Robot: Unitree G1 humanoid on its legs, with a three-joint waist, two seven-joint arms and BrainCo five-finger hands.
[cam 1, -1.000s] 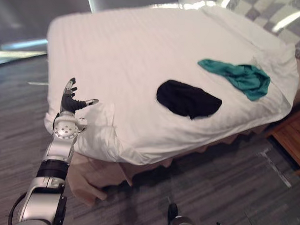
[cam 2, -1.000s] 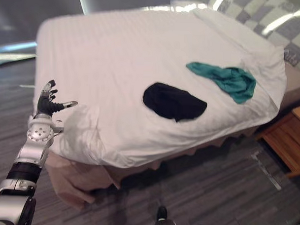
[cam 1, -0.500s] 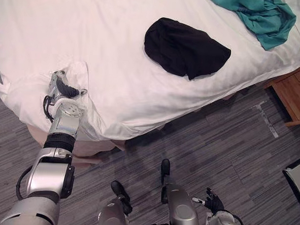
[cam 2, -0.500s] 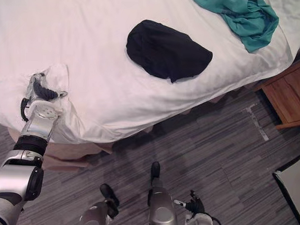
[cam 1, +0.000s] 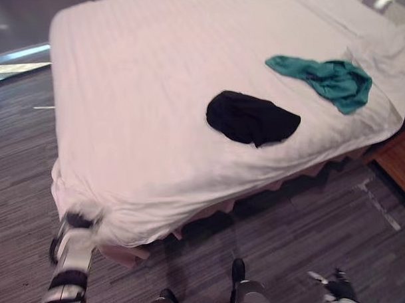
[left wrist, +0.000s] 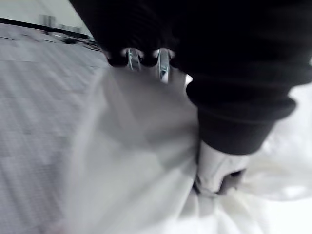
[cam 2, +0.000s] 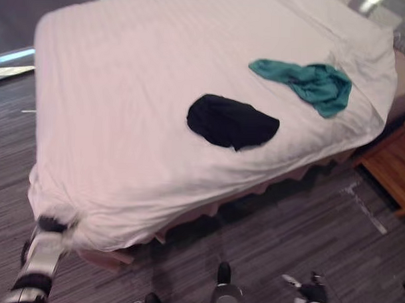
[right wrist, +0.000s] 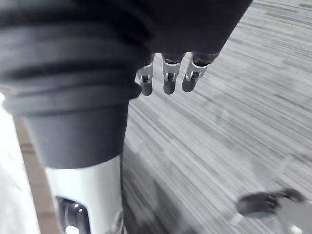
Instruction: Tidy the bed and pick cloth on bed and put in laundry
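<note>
A black cloth (cam 1: 252,119) lies crumpled on the white bed sheet (cam 1: 137,103), right of the bed's middle. A teal cloth (cam 1: 327,79) lies beyond it, towards the far right corner. My left hand (cam 1: 78,221) is at the bed's near left corner, where the sheet bunches round it. In the left wrist view its fingers (left wrist: 162,62) and thumb (left wrist: 217,169) are dug into gathered white sheet. My right hand (cam 1: 336,288) hangs low at the right, over the floor, its fingers (right wrist: 166,76) relaxed and holding nothing.
A wooden nightstand (cam 1: 396,166) stands at the bed's right side. White and checked pillows (cam 2: 367,6) lie at the far right end. Grey plank floor (cam 1: 300,221) runs along the bed's near and left sides.
The camera has swung. My left hand has dropped from the sheet's rumpled patch to the bed's near left corner, and the sheet there now lies drawn flatter.
</note>
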